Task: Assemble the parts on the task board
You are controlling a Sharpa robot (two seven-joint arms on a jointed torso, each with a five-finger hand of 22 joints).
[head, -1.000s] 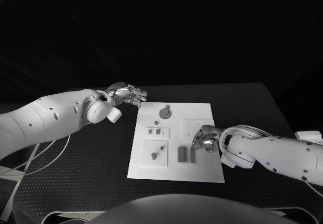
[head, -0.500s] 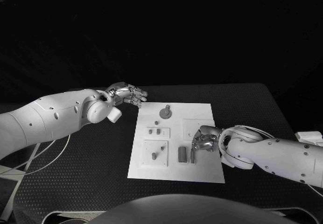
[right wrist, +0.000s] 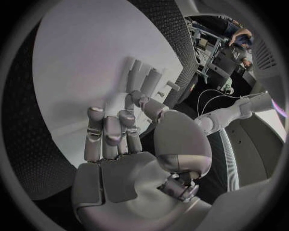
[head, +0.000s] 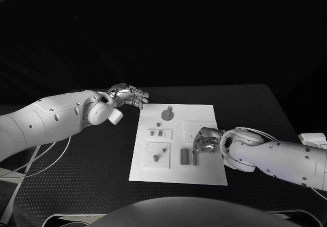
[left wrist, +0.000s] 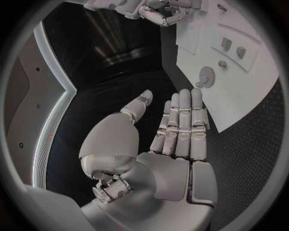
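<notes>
Black table [head: 259,109] carries the white task board [head: 204,177] at its middle. Right hand [head: 204,142], fingers bent, reaches a grey bar part [head: 195,157] near the board's front edge; whether it grips, I cannot tell. Next probably a firm pinch. Left hand [head: 128,96] hovers empty, fingers straight, off the board's far left corner.

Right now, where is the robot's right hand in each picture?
Head view: right hand over the task board's right side.
Left wrist view: right hand over the same white board.
Right wrist view: right hand over the board.
Shared landmark: the task board.
</notes>
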